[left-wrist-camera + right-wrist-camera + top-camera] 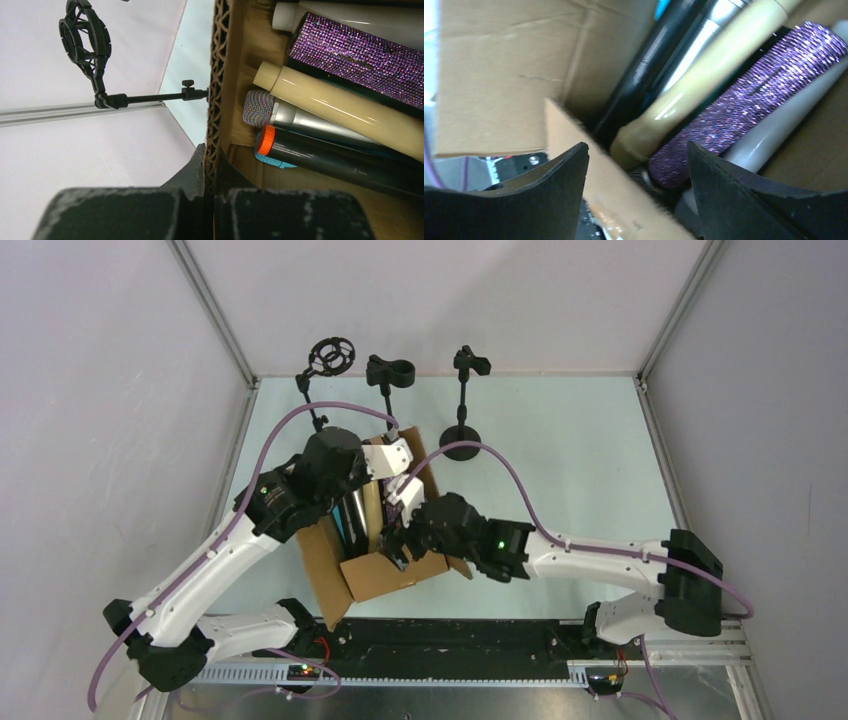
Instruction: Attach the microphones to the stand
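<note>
My left gripper [210,200] is clenched on the wall of the box [385,575], with the corrugated edge running up from between my fingers. My right gripper [636,150] is released. Its jaws stand wide apart and grasp nothing. A cardboard flap [594,165] juts up between them and stands between me and the mics.

The box sits at the front left of the table [580,440], with both my arms leaning over it. All the mics lie inside it, side by side and touching. I count seven:
- one white mic [350,17]
- one purple mic [355,55]
- one cream mic [340,105]
- one silver mic [280,112] with a mesh head
- one black mic [325,155] with an orange tip
- one blue mic [272,161], mostly hidden under the black one
- one dark green mic, under the purple and the cream

The purple one lies on top, pressed between the white and the cream.

Beyond the box, along the far edge, I count three stands, all bare. The ring stand [330,355] is on the left and the middle stand [390,372] is just behind the box. The right stand [470,365] is on a round base. They are apart from the mics, with the far wall of the box between.
</note>
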Tool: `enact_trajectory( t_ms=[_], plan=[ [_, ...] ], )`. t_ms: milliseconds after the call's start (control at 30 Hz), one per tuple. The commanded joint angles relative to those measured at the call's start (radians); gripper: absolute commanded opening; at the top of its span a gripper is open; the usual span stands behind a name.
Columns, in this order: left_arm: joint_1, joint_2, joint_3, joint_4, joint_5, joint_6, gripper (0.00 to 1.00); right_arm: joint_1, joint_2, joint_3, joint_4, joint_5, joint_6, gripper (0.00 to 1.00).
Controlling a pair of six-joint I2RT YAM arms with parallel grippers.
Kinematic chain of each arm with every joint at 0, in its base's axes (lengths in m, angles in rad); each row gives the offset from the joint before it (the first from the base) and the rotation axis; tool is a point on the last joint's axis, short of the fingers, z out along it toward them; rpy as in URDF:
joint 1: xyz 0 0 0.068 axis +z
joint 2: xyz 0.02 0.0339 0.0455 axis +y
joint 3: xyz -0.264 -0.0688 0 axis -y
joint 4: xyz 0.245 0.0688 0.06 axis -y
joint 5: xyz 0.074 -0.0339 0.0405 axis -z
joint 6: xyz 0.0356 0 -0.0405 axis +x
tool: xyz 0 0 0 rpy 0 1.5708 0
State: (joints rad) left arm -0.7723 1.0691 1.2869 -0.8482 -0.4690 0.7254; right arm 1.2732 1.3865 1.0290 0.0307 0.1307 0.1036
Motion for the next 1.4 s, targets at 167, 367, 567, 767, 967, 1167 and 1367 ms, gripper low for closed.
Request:
enact_trajectory(
  t_ms=[167,367,567,767,967,1167,1367],
  plan=[
    [-0.007,-0.05,0.04,0.069,-0.02,0.004,0.0,-0.073,0.134,0.127,-0.092,-0.055,0.09,0.67],
    [-0.007,-0.057,0.03,0.07,-0.028,0.014,0.0,-0.061,0.088,0.119,-0.179,-0.218,0.096,0.61],
    [-0.008,-0.055,0.03,0.07,-0.028,0.016,0.0,-0.034,0.032,0.094,-0.252,-0.263,0.087,0.53],
    [-0.007,-0.056,0.019,0.07,-0.029,0.02,0.0,0.042,-0.028,0.007,-0.257,-0.152,0.109,0.5],
    [-0.008,-0.053,0.006,0.071,-0.028,0.02,0.0,0.096,-0.09,-0.114,-0.167,-0.073,0.18,0.49],
    [-0.007,-0.043,0.027,0.07,-0.024,0.026,0.0,0.118,-0.075,-0.177,-0.12,0.043,0.199,0.44],
    [-0.007,-0.041,0.006,0.07,-0.022,0.027,0.0,0.16,-0.006,-0.188,-0.066,0.309,0.177,0.34]
  ],
)
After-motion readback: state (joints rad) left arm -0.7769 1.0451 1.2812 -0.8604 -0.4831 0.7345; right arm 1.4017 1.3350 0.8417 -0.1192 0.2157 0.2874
